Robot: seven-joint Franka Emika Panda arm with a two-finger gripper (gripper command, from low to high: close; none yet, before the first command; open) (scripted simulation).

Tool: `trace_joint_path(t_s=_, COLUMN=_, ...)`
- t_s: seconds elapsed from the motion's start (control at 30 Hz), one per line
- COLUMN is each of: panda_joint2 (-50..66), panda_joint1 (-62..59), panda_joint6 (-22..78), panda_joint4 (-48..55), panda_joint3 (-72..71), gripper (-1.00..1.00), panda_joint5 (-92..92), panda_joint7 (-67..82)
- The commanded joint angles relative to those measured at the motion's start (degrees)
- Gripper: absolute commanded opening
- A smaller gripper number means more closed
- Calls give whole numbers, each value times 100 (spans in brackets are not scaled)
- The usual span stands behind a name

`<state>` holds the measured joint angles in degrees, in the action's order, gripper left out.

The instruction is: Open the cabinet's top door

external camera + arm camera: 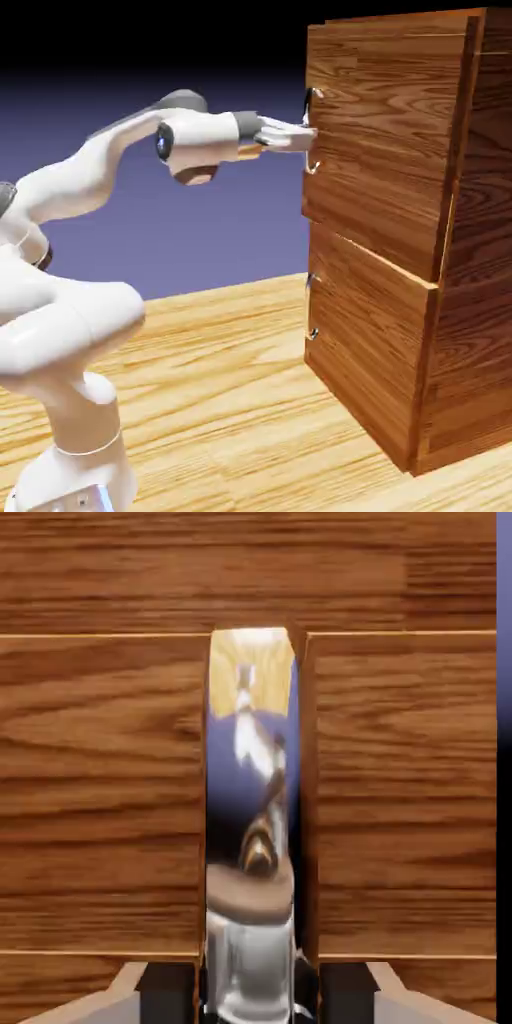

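Clamped on the handle [250, 762] of the top door [385, 130], with the gripper [311, 138] closed from both sides around the bar. Straight ahead of the hand, with the door panel just past the grip and the rest of the cabinet [490, 300] behind it: seemingly shut, or very nearly (hard to judge a slight crack from here). At risk first of all: the grip, likely to slide off the smooth, shiny metal under a hard or hasty pull. Also likely to slip or twist loose in a straight backward draw, because of the door's probable swing on a hinge; better to follow an arc and turn the wrist along with it. Possible too: jamming from a sideways or downward drag, with strain on wrist and bar alike. Below the hand, the lower door [370, 350], best left alone; liable to be knocked after a slip downward.
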<state>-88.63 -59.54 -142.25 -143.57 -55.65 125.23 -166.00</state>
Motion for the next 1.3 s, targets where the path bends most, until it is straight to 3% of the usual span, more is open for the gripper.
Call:
trace_joint_path(t_s=0.0, panda_joint2=-156, panda_joint1=10, panda_joint6=250, panda_joint4=-148, panda_joint3=100, gripper=-100, panda_joint5=-6, panda_joint7=-8)
trace_joint_path(t_s=0.27, panda_joint2=-348, panda_joint1=950, panda_joint6=2049, panda_joint4=-1552, panda_joint3=1567, gripper=-100, panda_joint5=-436, panda_joint7=979)
trace_joint_path(t_s=0.47, panda_joint2=-1230, panda_joint1=-45, panda_joint6=3459, panda_joint4=-1854, panda_joint3=1779, gripper=-100, panda_joint5=-208, panda_joint7=494)
trace_joint_path(t_s=0.63, panda_joint2=-1252, panda_joint1=-441, panda_joint6=4705, panda_joint4=-2226, panda_joint3=2547, gripper=-100, panda_joint5=-500, panda_joint7=763)
trace_joint_path(t_s=1.03, panda_joint2=745, panda_joint1=-741, panda_joint6=7140, panda_joint4=-2168, panda_joint3=4901, gripper=-100, panda_joint5=-2661, panda_joint7=2483)
trace_joint_path(t_s=1.27, panda_joint2=2186, panda_joint1=-363, panda_joint6=7861, panda_joint4=-1592, panda_joint3=5900, gripper=-100, panda_joint5=-3968, panda_joint7=3407)
